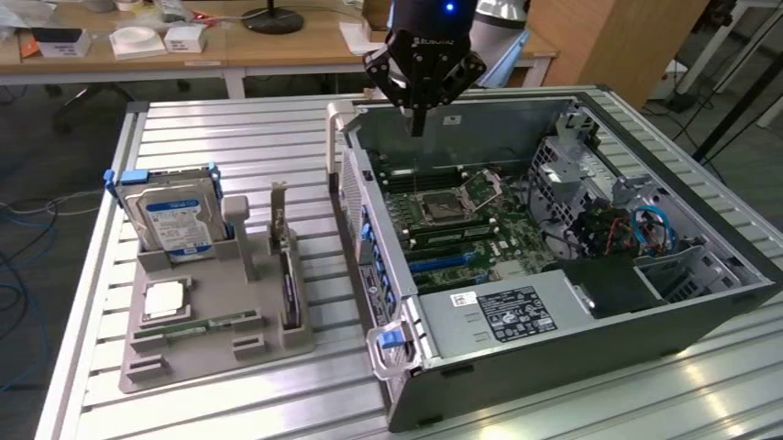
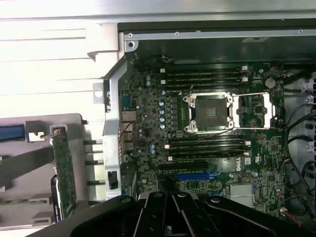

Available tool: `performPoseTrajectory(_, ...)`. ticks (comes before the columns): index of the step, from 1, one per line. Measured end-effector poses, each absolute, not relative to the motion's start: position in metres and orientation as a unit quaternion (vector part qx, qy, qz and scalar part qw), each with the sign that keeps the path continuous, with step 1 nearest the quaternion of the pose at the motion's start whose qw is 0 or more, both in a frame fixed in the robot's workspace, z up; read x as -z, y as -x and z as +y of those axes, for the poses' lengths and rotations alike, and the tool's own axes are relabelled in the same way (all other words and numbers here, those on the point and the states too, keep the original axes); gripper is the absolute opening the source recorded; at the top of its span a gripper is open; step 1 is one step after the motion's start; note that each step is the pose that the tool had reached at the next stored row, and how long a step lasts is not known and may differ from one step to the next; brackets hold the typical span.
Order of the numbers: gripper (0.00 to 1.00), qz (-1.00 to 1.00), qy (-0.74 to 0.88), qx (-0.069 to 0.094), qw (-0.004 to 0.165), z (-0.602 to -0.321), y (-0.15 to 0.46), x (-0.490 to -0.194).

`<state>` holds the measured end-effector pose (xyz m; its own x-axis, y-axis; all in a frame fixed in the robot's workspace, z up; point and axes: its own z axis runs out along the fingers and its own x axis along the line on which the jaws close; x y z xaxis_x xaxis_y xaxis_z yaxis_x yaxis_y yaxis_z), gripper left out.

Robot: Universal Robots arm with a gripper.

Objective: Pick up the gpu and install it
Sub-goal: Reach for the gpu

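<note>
The gpu (image 1: 289,280) stands on its edge in a slot of the grey holder (image 1: 208,344), its silver bracket pointing up. In the wrist view the gpu (image 2: 64,170) appears as a thin greenish board beside the case wall. My gripper (image 1: 417,124) hangs above the far edge of the open computer case (image 1: 367,238), well away from the gpu. Its fingers are shut with nothing between them. In the wrist view the shut gripper (image 2: 170,215) looks down on the motherboard (image 2: 148,113), whose blue card slot (image 2: 197,175) is bare.
The holder also carries a silver hard drive (image 1: 178,215) with a blue-white label, and a processor chip (image 1: 165,300). The case sits on a slatted metal table (image 1: 233,147). Cables and drive cages (image 1: 624,229) fill the case at the exterior view's right.
</note>
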<state>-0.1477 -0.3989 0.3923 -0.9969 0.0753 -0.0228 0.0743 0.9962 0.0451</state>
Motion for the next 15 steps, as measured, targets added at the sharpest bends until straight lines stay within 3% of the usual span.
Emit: performPoseTrajectory(15, 0.11, 0.999, -0.037, -0.022, 0.012, -0.399, 0.165, -0.392)
